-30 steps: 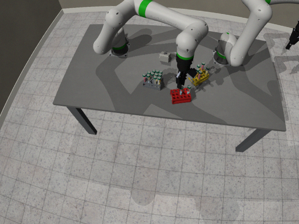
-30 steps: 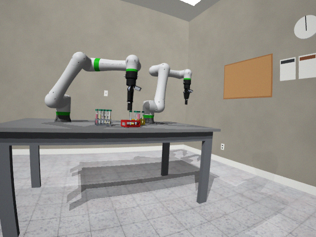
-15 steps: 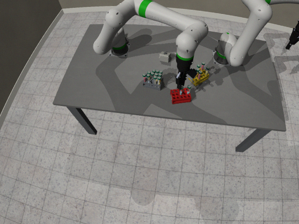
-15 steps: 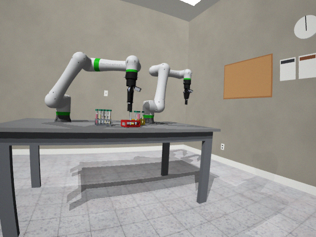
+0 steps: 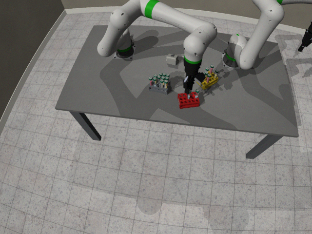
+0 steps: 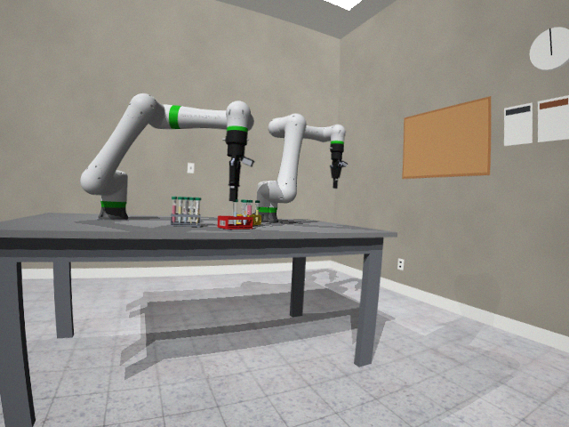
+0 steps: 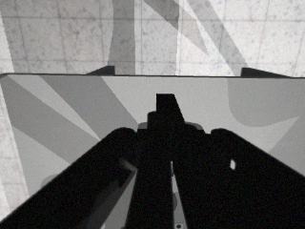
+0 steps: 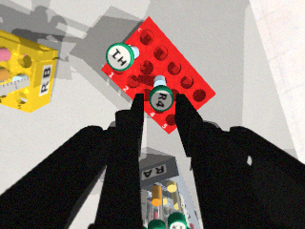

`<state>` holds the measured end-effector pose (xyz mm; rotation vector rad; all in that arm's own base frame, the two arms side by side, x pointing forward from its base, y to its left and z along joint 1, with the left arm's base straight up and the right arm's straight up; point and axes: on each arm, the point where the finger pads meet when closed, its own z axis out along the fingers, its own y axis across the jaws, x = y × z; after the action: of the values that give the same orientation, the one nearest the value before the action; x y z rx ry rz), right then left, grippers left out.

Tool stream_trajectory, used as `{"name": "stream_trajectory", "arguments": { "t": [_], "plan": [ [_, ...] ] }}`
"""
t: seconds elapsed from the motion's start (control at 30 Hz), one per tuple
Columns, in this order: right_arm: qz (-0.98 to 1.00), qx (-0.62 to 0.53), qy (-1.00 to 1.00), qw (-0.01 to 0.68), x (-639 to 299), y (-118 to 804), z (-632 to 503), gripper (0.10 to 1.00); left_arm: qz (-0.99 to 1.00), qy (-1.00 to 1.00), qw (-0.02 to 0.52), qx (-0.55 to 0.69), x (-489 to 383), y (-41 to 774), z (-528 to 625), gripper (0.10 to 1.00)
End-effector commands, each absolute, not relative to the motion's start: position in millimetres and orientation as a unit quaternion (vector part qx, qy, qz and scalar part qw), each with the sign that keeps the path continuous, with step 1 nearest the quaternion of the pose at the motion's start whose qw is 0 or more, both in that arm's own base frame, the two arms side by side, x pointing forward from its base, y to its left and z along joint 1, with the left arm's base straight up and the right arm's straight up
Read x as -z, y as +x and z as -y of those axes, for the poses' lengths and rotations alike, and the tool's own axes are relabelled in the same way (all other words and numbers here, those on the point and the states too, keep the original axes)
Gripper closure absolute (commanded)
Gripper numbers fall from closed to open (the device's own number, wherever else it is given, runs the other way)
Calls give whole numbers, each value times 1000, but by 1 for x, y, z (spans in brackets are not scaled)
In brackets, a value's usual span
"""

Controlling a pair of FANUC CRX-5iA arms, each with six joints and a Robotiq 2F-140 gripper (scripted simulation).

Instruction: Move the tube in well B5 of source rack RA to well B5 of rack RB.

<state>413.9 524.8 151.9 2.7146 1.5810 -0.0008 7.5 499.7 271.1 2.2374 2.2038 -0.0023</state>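
partly open r hand (image 5: 187, 91) (image 6: 233, 199) (image 8: 159, 95) nr tube (image 5: 188, 96) (image 6: 235, 209) (image 8: 161, 99)
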Motion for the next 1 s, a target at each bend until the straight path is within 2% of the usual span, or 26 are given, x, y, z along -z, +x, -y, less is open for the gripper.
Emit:
{"name": "stream_trajectory", "arguments": {
  "t": [0.0, 0.23, 0.27, 0.97],
  "plan": [
    [-503, -1, 864, 0, -152, 414, -525, 816, -702, 712, 0, 0, -272, 8, -500, 999],
    [-503, -1, 864, 0, -152, 414, -525, 816, -702, 712, 0, 0, -272, 8, -500, 999],
    [-503, -1, 864, 0, -152, 414, -525, 999, -702, 712, 0, 0, -272, 8, -500, 999],
    [-503, -1, 864, 0, -152, 414, -525, 999, -702, 712, 0, 0, -272, 8, -500, 999]
  ]
}}
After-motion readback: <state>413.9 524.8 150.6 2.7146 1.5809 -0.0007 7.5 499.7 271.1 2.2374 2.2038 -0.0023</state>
